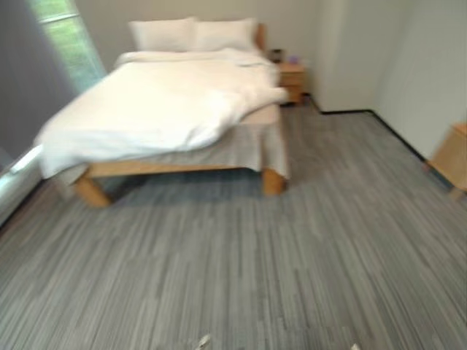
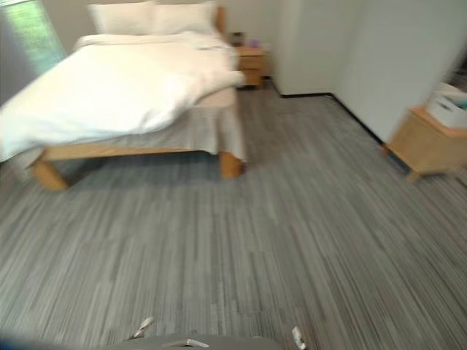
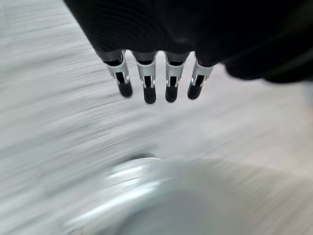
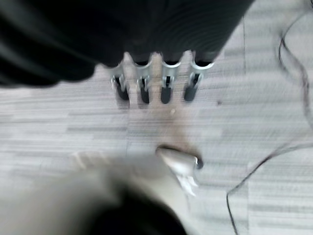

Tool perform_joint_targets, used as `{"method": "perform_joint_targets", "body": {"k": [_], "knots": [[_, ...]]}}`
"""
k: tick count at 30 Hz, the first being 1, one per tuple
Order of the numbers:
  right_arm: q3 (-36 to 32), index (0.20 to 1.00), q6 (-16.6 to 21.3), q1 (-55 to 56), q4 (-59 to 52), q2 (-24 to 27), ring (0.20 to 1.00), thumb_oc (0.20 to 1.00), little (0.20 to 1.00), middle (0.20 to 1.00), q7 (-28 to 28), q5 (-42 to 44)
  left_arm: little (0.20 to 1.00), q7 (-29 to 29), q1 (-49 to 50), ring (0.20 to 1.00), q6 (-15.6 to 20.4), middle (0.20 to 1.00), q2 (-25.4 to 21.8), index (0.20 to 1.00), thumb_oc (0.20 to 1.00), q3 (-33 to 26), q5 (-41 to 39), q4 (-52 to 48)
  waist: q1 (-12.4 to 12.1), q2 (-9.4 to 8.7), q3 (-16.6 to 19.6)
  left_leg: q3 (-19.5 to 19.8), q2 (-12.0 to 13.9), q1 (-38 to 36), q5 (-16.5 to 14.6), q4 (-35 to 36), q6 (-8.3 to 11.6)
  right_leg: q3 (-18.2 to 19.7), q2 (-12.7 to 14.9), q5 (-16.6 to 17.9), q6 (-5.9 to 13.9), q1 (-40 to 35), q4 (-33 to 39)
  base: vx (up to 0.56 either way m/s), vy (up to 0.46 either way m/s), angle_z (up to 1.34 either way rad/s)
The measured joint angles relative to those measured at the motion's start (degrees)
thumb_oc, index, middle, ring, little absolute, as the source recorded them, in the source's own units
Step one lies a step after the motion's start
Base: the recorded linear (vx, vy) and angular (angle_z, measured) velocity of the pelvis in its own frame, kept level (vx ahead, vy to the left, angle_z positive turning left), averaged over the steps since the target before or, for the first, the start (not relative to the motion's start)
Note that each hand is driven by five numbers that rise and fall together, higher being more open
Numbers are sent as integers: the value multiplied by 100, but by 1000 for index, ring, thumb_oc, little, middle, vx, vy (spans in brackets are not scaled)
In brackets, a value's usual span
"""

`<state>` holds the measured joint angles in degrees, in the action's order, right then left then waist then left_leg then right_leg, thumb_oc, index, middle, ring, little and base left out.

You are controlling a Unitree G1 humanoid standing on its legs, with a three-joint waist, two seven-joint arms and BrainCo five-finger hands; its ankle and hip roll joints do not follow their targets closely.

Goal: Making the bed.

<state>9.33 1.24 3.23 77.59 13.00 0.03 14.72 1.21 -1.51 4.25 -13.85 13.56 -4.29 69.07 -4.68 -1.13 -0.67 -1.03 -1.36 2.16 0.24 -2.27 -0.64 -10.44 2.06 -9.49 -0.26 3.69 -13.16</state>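
Bedding is seen bunched on the bed (image 1: 182, 164), which stands well apart from the robot across grey striped floor (image 1: 292, 255). The white duvet (image 1: 146, 109) is draped over the left side and foot, hanging low at the near left corner, while a fold is rolled back near the right edge, so that a strip of mattress (image 1: 259, 115) and the grey bed skirt (image 1: 241, 146) are exposed there. Two pillows (image 1: 193, 33) are set against the headboard, and a wooden nightstand (image 1: 292, 79) stands just beside the bed's far right corner. A second wooden cabinet (image 2: 427, 142) is placed by the right wall.

The left robot hand (image 3: 156, 81) is held over the floor, fingers straight and apart, nothing grasped. The right robot hand (image 4: 154, 83) is likewise relaxed and empty above the floor.

The step in hand is judged to be the approach. The right side of the bed should be reached first, since the rolled fold lies there. The duvet's edge is best pinched with both hands set well apart, then drawn evenly toward the exposed corner, so that no new creases are dragged in.
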Motion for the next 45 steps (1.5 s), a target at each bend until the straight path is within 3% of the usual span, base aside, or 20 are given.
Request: {"method": "perform_joint_targets", "body": {"k": [4,6,10,13,14,16,17,19,21,29,33,35,37,38,39,40,42,43,44,45], "knots": [[-266,1000,90,-217,85,-16,1000,1000,1000,1000,4,164,1000,24,-113,1000,23,1000,176,1000,1000,-108,-28,507,17,-12,26,-51,48,-295,109,326,7,-17,-39,10,11,-176,145,15,10,-9],[-450,1000,71,-178,228,-46,1000,1000,1000,1000,23,183,1000,77,-12,1000,20,1000,249,1000,1000,-516,-404,669,16,0,72,-104,79,-430,112,413,4,3,-88,57,37,-320,299,29,17,-10],[-534,1000,57,-164,357,71,1000,1000,1000,1000,12,255,1000,85,-25,1000,20,1000,212,1000,1000,-363,-454,519,101,112,30,-144,105,-475,111,458,3,26,-147,215,12,-477,616,13,31,-6],[-787,1000,89,-338,-225,370,1000,1000,1000,1000,-58,695,1000,20,-128,1000,98,1000,67,1000,1000,-238,-535,-319,163,235,-61,-227,139,-562,111,530,3,117,-203,333,69,-622,870,-11,44,-18],[-880,1000,31,-291,-829,431,1000,1000,1000,1000,-108,888,1000,31,-93,1000,28,1000,39,1000,1000,-354,-973,-706,231,248,-72,-288,150,-585,111,556,3,179,-220,359,88,-628,912,-16,33,-32],[-932,1000,416,-490,-1859,514,1000,1000,1000,1000,-152,1236,1000,52,-185,1000,138,1000,-3,1000,1000,-554,-1844,-1584,313,318,-155,-413,187,-677,125,619,-12,261,-247,438,114,-696,1033,-19,34,-31],[-939,1000,296,-493,-2334,530,1000,1000,1000,1000,-230,1330,1000,51,-112,1000,-26,1000,-52,1000,1000,-539,-2238,-2247,327,311,-187,-439,182,-732,119,626,-7,284,-254,480,108,-761,1091,-5,25,-12],[-940,1000,455,-459,-3175,579,1000,1000,1000,1000,-235,1358,1000,150,-9,1000,118,1000,-241,1000,1000,-317,-2677,-3529,314,339,-233,-450,189,-744,135,697,-16,308,-276,540,121,-800,1198,5,29,-7],[-917,1000,501,-447,-3811,635,1000,1000,1000,1000,-254,1465,1000,150,-106,1000,186,1000,-386,1000,1000,-198,-2838,-4099,313,326,-231,-457,179,-741,135,726,-16,314,-282,615,120,-837,1323,5,17,-2],[-165,1000,294,-555,-3724,591,1000,1000,1000,1000,-279,1208,1000,-15,-297,1000,44,1000,-312,1000,1000,-152,-2924,-3374,310,202,-395,-493,155,-631,132,755,-14,345,-288,845,141,-899,1719,24,55,-2],[-214,1000,303,-535,-4128,514,1000,1000,1000,1000,-277,1210,1000,-145,-232,1000,61,1000,-154,1000,1000,-278,-2907,-3409,308,289,-545,-519,113,-578,133,757,-24,386,-244,955,179,-886,1809,6,160,-6],[-210,1000,328,-668,-4122,549,1000,1000,1000,1000,-278,1206,1000,-220,-231,1000,67,1000,-89,1000,1000,-274,-2849,-3411,286,452,-674,-583,124,-526,106,792,-79,451,-240,859,325,-509,1183,76,197,-29],[-201,1000,327,-750,-4142,588,1000,1000,1000,1000,-281,1081,1000,-252,-221,1000,64,1000,-35,1000,1000,-259,-2802,-3411,296,633,-845,-685,181,-530,46,784,-189,407,-223,675,595,158,-83,214,202,-43],[-146,1000,328,-723,-4315,589,1000,1000,1000,1000,-286,962,1000,-259,-216,1000,72,1000,-49,1000,1000,-254,-2642,-3486,294,541,-1115,-779,80,-718,-18,763,-298,254,137,738,791,1214,-2349,291,99,-20],[-100,1000,323,-640,-4363,578,1000,1000,1000,1000,-271,876,1000,-255,-188,1000,66,1000,-113,1000,1000,-183,-2563,-3475,379,389,-1193,-766,-49,-729,-86,707,-369,256,428,726,952,1710,-3183,408,18,8],[-110,1000,304,-591,-4363,576,1000,1000,1000,1000,-261,775,1000,-250,-93,1000,57,1000,-137,1000,1000,-133,-2449,-3485,468,354,-1162,-808,-87,-686,-109,737,-402,194,619,591,970,1885,-3013,333,-62,40],[-263,1000,313,-489,-4420,539,1000,1000,1000,1000,-263,767,1000,-225,35,1000,57,1000,-202,1000,1000,-52,-2334,-3611,533,199,-1117,-670,-251,-650,-217,679,-239,167,876,606,980,2080,-1847,535,-139,35],[-315,1000,332,-435,-4482,464,1000,1000,1000,1000,-252,766,1000,-210,33,1000,56,1000,-311,1000,1000,-55,-2284,-3625,626,-5,-1131,-622,-386,-329,-450,-161,-299,258,1068,585,1157,2069,-1241,589,-187,33],[-356,1000,393,-324,-4597,484,1000,1000,1000,1000,-244,764,1000,-204,15,1000,53,1000,-355,1000,1000,-67,-2214,-3613,679,19,-1149,-493,-329,-148,-1041,-713,-403,457,996,658,1383,1982,-573,616,-200,38],[-428,1000,453,-79,-4575,414,1000,1000,1000,1000,-229,759,1000,-207,-47,1000,20,1000,-371,1000,1000,-201,-2164,-3444,774,-51,-1184,-369,-367,-118,-1321,-1028,-358,684,844,801,1402,1749,760,597,-216,62]]}}
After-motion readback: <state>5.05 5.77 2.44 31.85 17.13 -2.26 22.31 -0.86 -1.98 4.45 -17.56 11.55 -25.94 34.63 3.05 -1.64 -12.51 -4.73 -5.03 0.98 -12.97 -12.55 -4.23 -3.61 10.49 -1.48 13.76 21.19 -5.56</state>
